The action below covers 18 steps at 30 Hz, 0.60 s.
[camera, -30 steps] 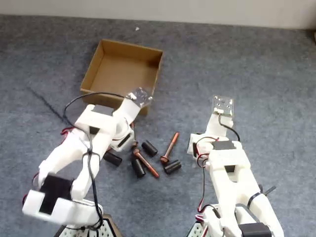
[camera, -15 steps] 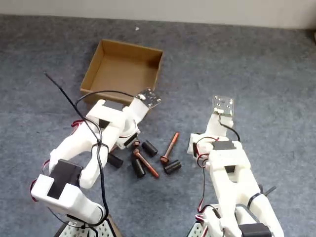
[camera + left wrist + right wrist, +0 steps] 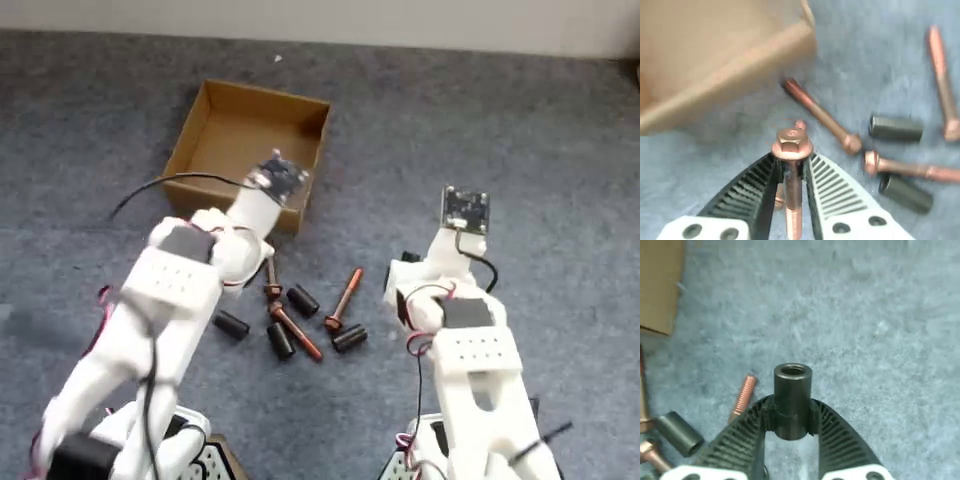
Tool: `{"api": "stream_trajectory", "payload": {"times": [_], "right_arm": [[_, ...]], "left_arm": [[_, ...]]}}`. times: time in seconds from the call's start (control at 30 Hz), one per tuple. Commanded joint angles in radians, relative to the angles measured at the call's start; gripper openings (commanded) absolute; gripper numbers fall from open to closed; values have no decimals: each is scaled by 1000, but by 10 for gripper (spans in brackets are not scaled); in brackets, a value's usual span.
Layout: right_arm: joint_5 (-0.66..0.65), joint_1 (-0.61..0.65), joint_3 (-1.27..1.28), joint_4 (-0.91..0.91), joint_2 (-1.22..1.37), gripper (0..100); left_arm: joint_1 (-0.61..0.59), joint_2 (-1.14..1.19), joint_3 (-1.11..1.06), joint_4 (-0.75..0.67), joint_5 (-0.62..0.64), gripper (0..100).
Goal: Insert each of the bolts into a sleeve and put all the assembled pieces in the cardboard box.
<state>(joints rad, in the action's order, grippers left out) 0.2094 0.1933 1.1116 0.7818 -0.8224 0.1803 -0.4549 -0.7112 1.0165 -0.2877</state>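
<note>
My left gripper (image 3: 792, 161) is shut on a copper bolt (image 3: 792, 146), head up, held above the carpet beside the cardboard box (image 3: 715, 60). Below it lie four loose bolts (image 3: 820, 115) and two black sleeves (image 3: 895, 128). My right gripper (image 3: 791, 406) is shut on a black sleeve (image 3: 792, 390), held upright with its bore open at the top. In the high view the box (image 3: 185, 160) sits at the back left, and the loose bolts (image 3: 345, 298) and sleeves (image 3: 302, 300) lie between the two arms.
Grey carpet covers the whole work surface. A loose sleeve (image 3: 680, 432) and a bolt tip (image 3: 742, 397) lie near my right gripper. The left arm (image 3: 180, 285) stretches toward the box's near wall; the right arm (image 3: 450, 300) stands right of the parts.
The left arm has straightened and swung its wrist toward the box's near wall. The right arm has risen slightly.
</note>
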Motion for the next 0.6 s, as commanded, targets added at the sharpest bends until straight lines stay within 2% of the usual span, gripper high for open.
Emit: {"api": "stream_trajectory", "payload": {"times": [0.0, 0.37, 0.57], "right_arm": [[2, -7, -7, 15, -131, 5], [0, -2, -10, 8, -346, 5], [0, 136, -8, 8, -492, 5]], "left_arm": [[-8, -255, 1, 9, 95, 5], [-7, -547, -1, -40, 262, 5], [-4, -647, -1, -106, 373, 5]]}}
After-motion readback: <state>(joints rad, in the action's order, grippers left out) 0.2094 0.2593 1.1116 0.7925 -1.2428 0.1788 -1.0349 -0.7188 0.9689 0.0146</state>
